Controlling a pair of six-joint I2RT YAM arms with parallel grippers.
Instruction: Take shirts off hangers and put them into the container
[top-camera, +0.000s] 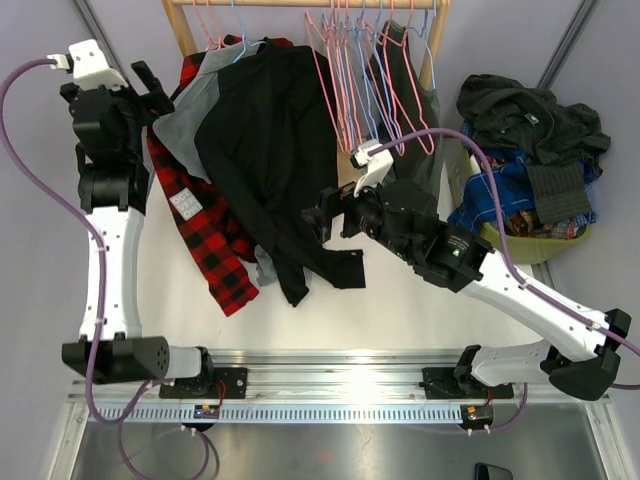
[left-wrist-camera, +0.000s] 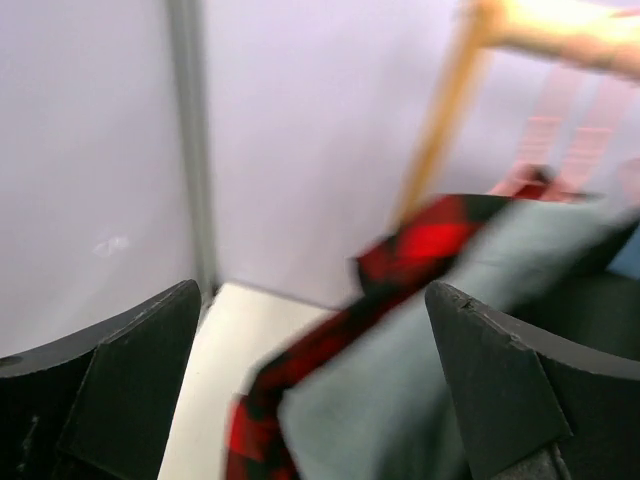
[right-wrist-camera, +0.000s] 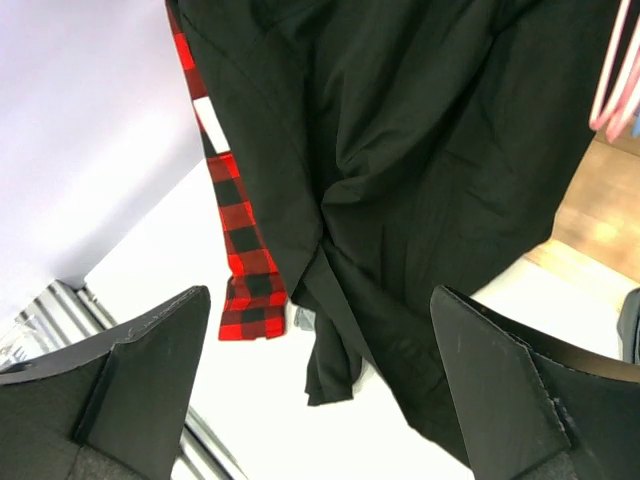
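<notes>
Shirts hang from the rail (top-camera: 300, 3): the black shirt (top-camera: 270, 130) lies over the grey shirt (top-camera: 180, 125) and plaid shirt (top-camera: 210, 240), hems trailing on the surface (top-camera: 330, 310). Both arms' jaws are spread and empty, the right jaws facing black cloth (the left jaws near the plaid shoulder). Next move, likely: pinch the black fabric.

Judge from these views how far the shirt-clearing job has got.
Done: clothes fill the yellow-green plastic tub, and bare pink and blue wire hangers crowd the rail. In hand: nothing; both the left gripper and right gripper are open, empty. Left: the black shirt, grey shirt and red-and-black plaid shirt hang there.
</notes>
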